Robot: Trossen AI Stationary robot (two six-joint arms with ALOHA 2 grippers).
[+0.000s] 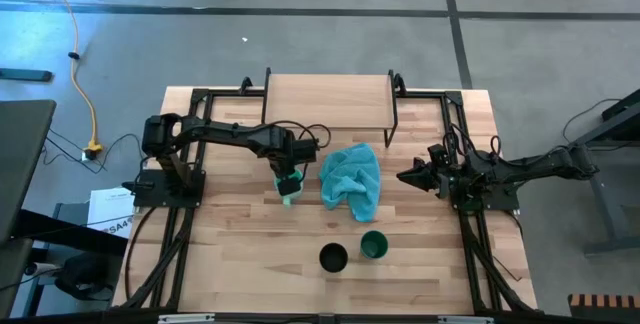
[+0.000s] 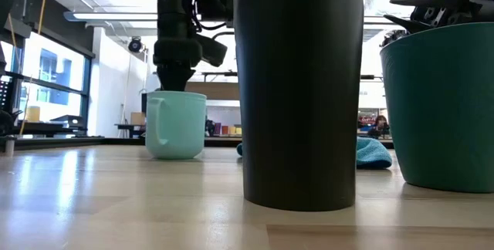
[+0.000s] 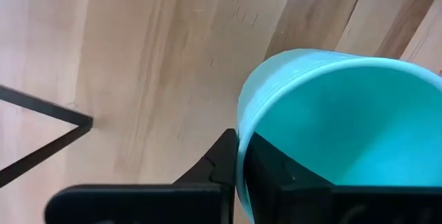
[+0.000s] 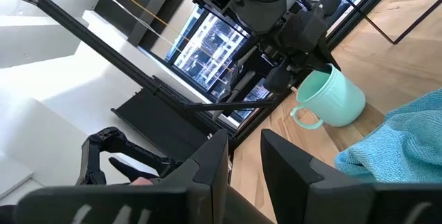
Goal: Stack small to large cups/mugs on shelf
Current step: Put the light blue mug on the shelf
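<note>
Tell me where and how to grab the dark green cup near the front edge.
Grip the dark green cup by its rim wall from straight above, one finger inside. It stands upright, mouth open, no handle showing. The black cup stands close beside it, so avoid a side approach.

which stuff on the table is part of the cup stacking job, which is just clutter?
Job:
- turquoise mug, left gripper fingers clamped on its rim
- black cup
- dark green cup
- shelf

Clutter:
- teal cloth

Right gripper waits at the table's right side.
</note>
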